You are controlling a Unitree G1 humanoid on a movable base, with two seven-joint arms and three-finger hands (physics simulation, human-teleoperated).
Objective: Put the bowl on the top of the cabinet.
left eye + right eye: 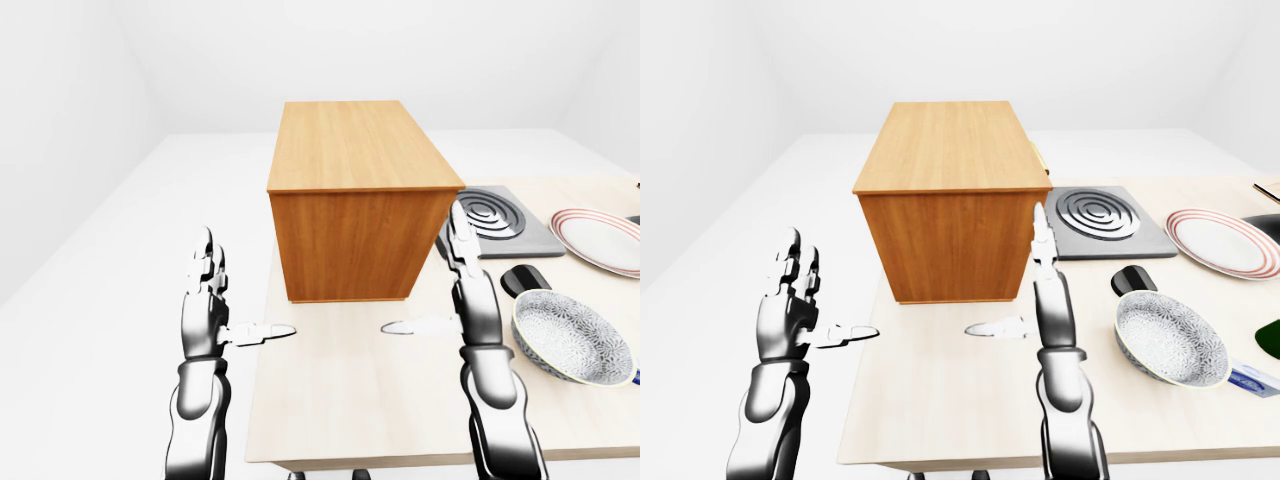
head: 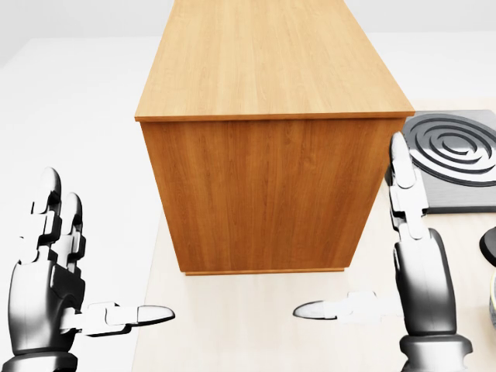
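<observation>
A patterned grey-and-white bowl (image 1: 572, 336) sits on the light table (image 1: 360, 400) at the right in the left-eye view, also in the right-eye view (image 1: 1170, 338). A wooden cabinet (image 1: 355, 200) stands on the table at centre, its flat top bare. My left hand (image 1: 210, 300) is open, fingers up and thumb pointing right, at the table's left edge. My right hand (image 1: 455, 285) is open, fingers up and thumb pointing left, between the cabinet and the bowl, a little left of the bowl and not touching it.
A grey stove plate with a spiral burner (image 1: 495, 220) lies right of the cabinet. A red-rimmed plate (image 1: 600, 240) sits further right. A small black object (image 1: 524, 279) lies just above the bowl. White floor surrounds the table.
</observation>
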